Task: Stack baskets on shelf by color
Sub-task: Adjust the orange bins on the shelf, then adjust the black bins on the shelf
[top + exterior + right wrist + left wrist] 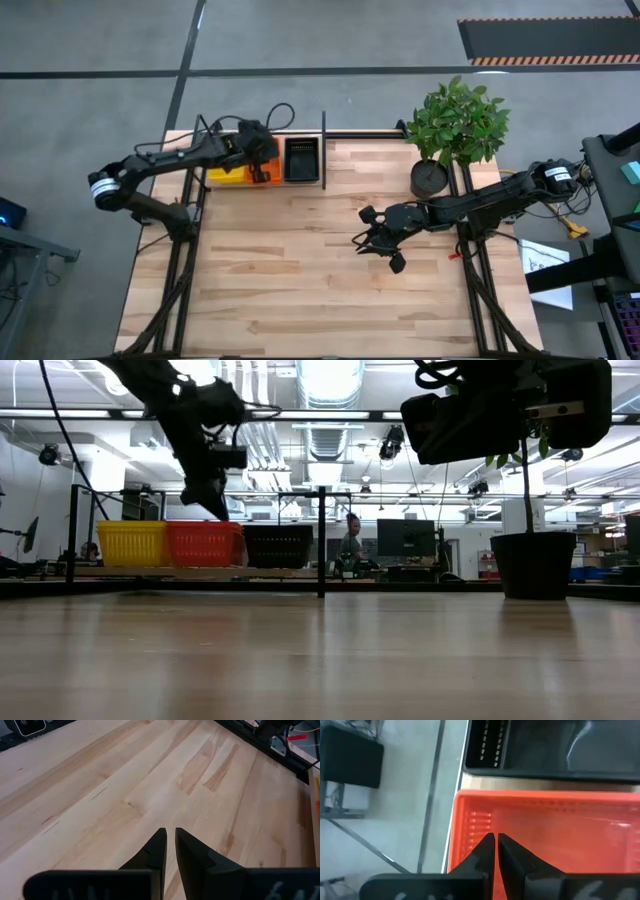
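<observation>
The high view lays out the shelf (pixel 300 185) along the table's far edge, with three baskets in a row just left of the upright divider post (pixel 323 150): the black basket (pixel 301 160) nearest the post, the red-orange basket (pixel 264 165) beside it, the yellow basket (pixel 226 172) farthest out. The low view adds what the overhead cannot — all three sit upright, side by side at much the same height, yellow (pixel 130 544), red-orange (pixel 203 544), black (pixel 277 546), with the post (pixel 321 540) just past the black one.

The left arm reaches along the shelf, its left gripper (pixel 262 160) poised over the red-orange basket; from the left wrist its fingers (pixel 495 851) are pressed nearly together above the basket's floor (pixel 560 835), clenched on nothing.

The right gripper (pixel 385 240) hovers over bare table (pixel 125 785) — well clear of the post and near the potted plant (pixel 455 130) — its fingers also almost closed and empty.
</observation>
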